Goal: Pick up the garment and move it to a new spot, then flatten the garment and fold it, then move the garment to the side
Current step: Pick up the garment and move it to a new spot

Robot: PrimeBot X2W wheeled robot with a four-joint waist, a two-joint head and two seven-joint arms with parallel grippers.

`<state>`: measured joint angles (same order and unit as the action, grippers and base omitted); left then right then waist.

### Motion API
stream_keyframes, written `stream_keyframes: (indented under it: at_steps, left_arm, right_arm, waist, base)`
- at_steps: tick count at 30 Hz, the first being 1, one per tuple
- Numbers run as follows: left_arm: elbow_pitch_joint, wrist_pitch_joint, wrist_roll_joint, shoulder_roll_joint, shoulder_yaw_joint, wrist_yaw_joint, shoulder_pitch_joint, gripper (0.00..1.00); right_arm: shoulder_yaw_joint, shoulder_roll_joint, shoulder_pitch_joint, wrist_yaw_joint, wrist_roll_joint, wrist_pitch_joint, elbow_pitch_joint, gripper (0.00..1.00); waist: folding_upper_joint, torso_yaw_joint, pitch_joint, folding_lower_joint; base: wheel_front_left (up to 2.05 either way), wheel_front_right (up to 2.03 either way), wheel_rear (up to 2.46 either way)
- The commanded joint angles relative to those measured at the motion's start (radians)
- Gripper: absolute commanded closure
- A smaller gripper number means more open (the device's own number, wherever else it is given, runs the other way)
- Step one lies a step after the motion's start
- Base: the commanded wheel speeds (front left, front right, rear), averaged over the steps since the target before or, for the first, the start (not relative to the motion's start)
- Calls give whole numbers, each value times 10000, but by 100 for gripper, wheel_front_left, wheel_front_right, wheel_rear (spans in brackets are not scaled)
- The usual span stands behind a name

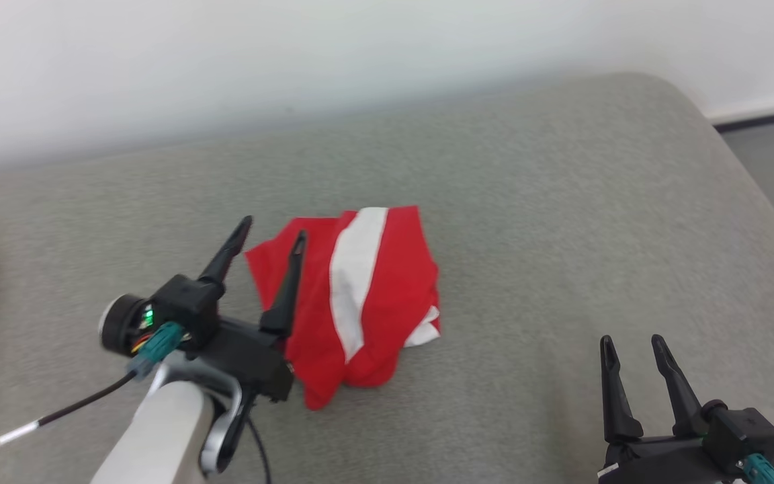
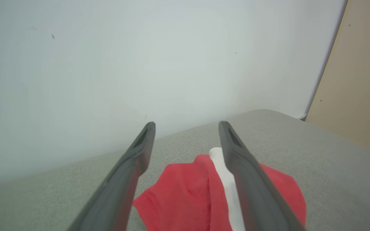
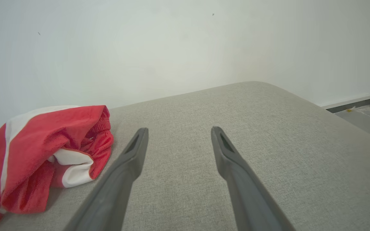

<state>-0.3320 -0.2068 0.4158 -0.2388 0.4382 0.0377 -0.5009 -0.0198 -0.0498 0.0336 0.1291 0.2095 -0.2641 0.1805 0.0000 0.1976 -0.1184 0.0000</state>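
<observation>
Looking down, I see my right gripper (image 1: 631, 339) nearest, its fingers spread and empty over the grey cushion (image 1: 528, 202). My left gripper (image 1: 274, 228) is also spread and empty, over the left edge of the garment (image 1: 387, 282), which lies crumpled mid-cushion. Behind is the wall (image 1: 226, 60).

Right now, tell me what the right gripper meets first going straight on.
Likely the grey cushion, since the right gripper points low across its bare top toward the white wall; depth is unclear. The garment lies off to its left.
</observation>
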Motion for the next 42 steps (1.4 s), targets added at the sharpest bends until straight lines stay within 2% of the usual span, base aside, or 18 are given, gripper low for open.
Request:
stream_keyframes:
  at_steps: [1, 4, 11, 21, 29, 42]
  left_arm:
    - [166, -35, 16, -161, -108, -107, 334, 0]
    - [460, -67, 15, -400, -242, -215, 574, 0]
    - [1529, -219, 149, -997, -791, -789, 1735, 0]
    - [2454, -435, 423, -1156, -1315, -1411, 3432, 0]
    - [2790, -558, 434, -1134, -1573, -1468, 4450, 0]
    - [2750, -588, 158, -824, -2069, -1155, 5260, 0]
  right_arm:
    - [33, -12, -115, 30, -70, -5, -53, 0]
    - [19, -14, -214, 30, -90, 7, -110, 0]
    - [51, -15, -441, 30, -186, 150, -349, 0]
    - [144, -14, -677, 30, -275, 463, -631, 0]
    - [165, -14, -797, 30, -277, 576, -775, 0]
    - [186, -14, -825, 30, -255, 659, -773, 0]
  waist:
    - [0, -794, 588, 0]
    - [0, -1070, 722, 0]
    - [0, -1890, 1013, 0]
    - [0, -2372, 1308, 0]
    - [0, -2424, 1350, 0]
    - [0, -2356, 1235, 0]
  base:
    - [0, 0, 0]
    - [0, 0, 0]
    - [0, 0, 0]
    - [0, 0, 0]
    - [0, 0, 0]
    - [0, 0, 0]
